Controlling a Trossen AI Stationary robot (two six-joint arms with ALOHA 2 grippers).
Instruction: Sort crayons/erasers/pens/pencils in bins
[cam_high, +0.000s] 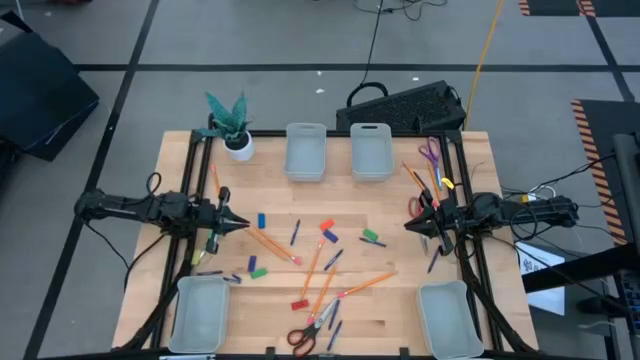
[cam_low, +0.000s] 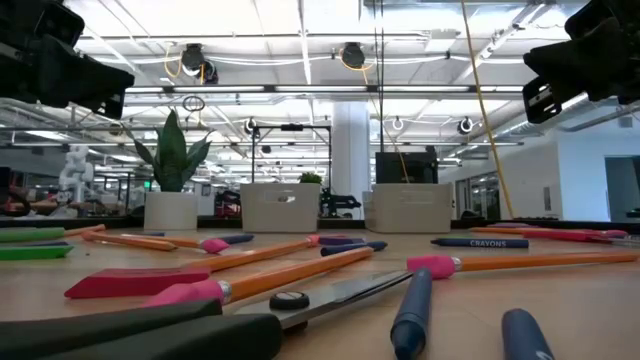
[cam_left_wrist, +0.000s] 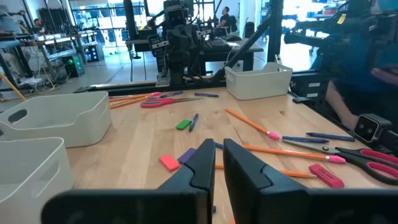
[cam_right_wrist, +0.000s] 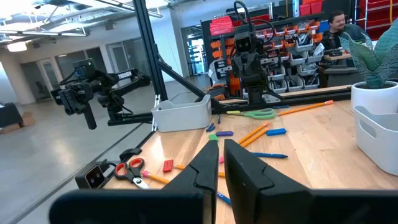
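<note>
Nothing sorted yet, by the look of it: all four bins bare. Two bins (cam_high: 305, 153) at the far edge of the worktop (cam_high: 400, 230), side by side; one near the left corner (cam_high: 200, 312), one near the right (cam_high: 446, 318). Best settled first: one bin per kind, nearest bin to each arm.

Left gripper (cam_high: 240, 224) held over the worktop's left side, fingers (cam_left_wrist: 202, 165) nearly pressed together with only a slit between, pinching nothing. Right gripper (cam_high: 411, 226) mirrored on the right, fingers (cam_right_wrist: 205, 163) likewise close and bare. Both in need of spreading before any descent.

Pencils (cam_high: 312, 268) first, being longest: strewn across the middle, several crossing or touching each other, more (cam_high: 417, 180) by the right rail. Better gripped near the middle of the shaft, fingers set across it, to keep an end from dipping; top stick of any crossed pair before the lower. Scissors (cam_high: 305, 335) at the near edge no part of the sort; best left alone.

Pens (cam_high: 295, 233) next, dark and slim, scattered among the pencils. Then the crayons (cam_low: 485, 243), short and thin, one lying alone toward the right in the low view. Erasers (cam_high: 262, 220) last, chunky blocks in blue, green (cam_high: 372, 237) and red (cam_high: 329, 236), easiest pinched across the narrow sides from straight above.
</note>
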